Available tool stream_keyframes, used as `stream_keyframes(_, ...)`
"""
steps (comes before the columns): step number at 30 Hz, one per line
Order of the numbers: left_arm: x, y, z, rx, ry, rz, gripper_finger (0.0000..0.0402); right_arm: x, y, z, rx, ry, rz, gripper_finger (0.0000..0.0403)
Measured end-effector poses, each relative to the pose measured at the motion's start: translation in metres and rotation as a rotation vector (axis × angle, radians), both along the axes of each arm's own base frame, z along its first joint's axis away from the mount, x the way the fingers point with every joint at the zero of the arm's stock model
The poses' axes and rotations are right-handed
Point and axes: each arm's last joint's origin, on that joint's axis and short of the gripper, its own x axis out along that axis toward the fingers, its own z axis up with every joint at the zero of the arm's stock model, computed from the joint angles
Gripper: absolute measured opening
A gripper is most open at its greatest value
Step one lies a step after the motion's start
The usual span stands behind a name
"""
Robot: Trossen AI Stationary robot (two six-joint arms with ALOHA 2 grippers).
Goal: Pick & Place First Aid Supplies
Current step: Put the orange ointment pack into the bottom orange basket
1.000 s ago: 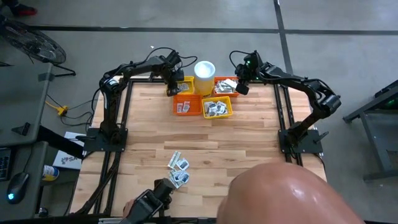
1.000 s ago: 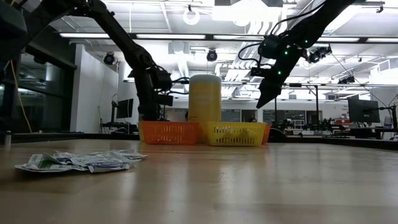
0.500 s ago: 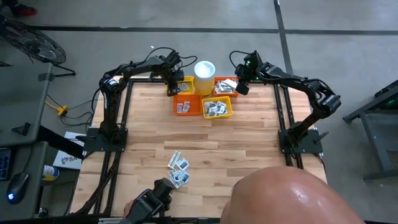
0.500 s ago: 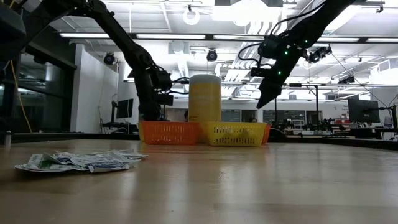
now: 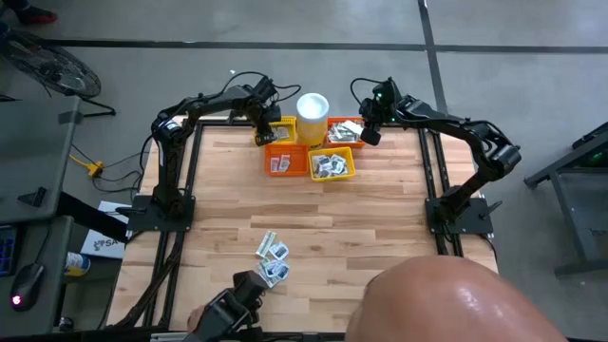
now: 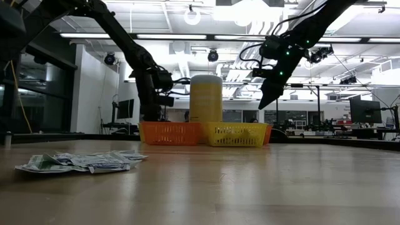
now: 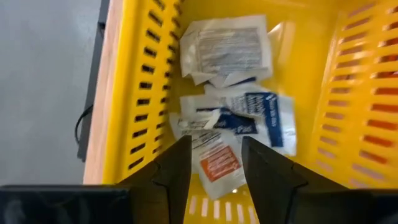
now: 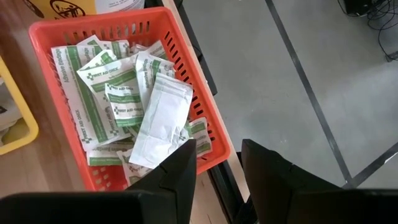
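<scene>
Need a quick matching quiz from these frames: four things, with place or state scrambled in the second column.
Things:
1. left hand
2. right hand
3. yellow tub with a white lid
4. loose packets

Places or states:
A. spread on the bare tabletop at the near edge
B. over the red-orange basket of green-printed packets
C. standing upright between the far baskets
D. inside a yellow basket, nothing between its fingers

Pairs: 1-D, 2-B, 3-C, 4-A
</scene>
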Motion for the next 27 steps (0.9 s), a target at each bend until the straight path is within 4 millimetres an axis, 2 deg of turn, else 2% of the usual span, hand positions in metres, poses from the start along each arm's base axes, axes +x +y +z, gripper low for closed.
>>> stream_keyframes(8,0.001,-0.001,-0.0001,0.048,0.048,-0.058,0.014,0.0,0.0,0.0,0.0,0.0,0.0,0.0122)
stream_keyframes(14,0.0042,0.0019,0.0015,0.083,0.01,-0.091,0.014,0.0001,0.0,0.0001,0.001,-0.001,-0.001,0.0122)
stream_keyframes(27,0.0053,0.0017,-0.0057,0.041,-0.003,-0.085,0.014,-0.0001,0.0003,-0.0002,0.008,-0.003,-0.007,0.0122)
